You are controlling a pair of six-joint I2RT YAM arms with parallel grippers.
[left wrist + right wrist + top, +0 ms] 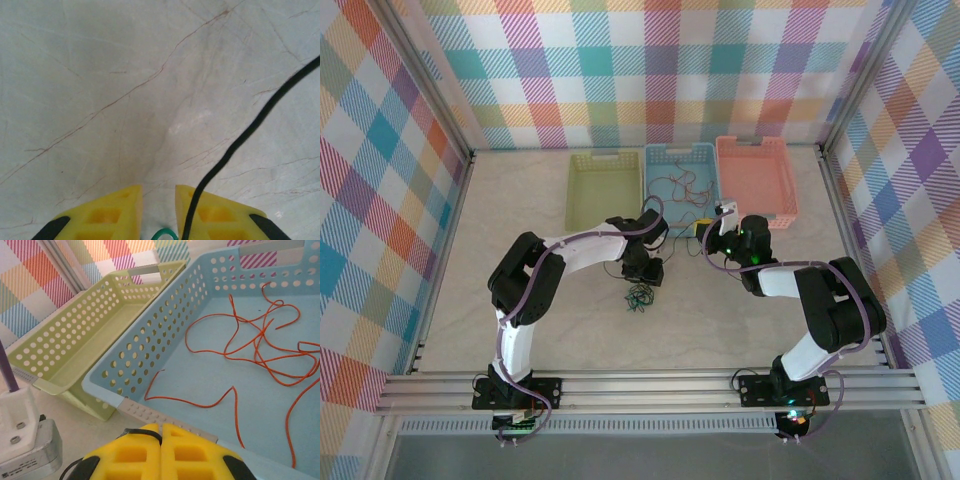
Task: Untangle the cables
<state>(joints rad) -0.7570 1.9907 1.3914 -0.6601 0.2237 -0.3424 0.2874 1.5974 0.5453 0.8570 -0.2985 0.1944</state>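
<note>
The left gripper (157, 192) hangs over the marble table (100, 75), yellow fingers narrowly apart, a green cable (164, 233) in the gap and a dark cable (250, 132) crossing one finger. Whether it pinches either, I cannot tell. The right gripper (161, 432), fingers pressed together on a thin dark cable, sits at the blue basket (150, 345), where an orange cable (260, 347) lies.

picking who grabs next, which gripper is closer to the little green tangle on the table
Left. The left gripper is low beside the green tangle, just on its far side. The right gripper is farther off to the right, at the blue basket's near rim.
</note>
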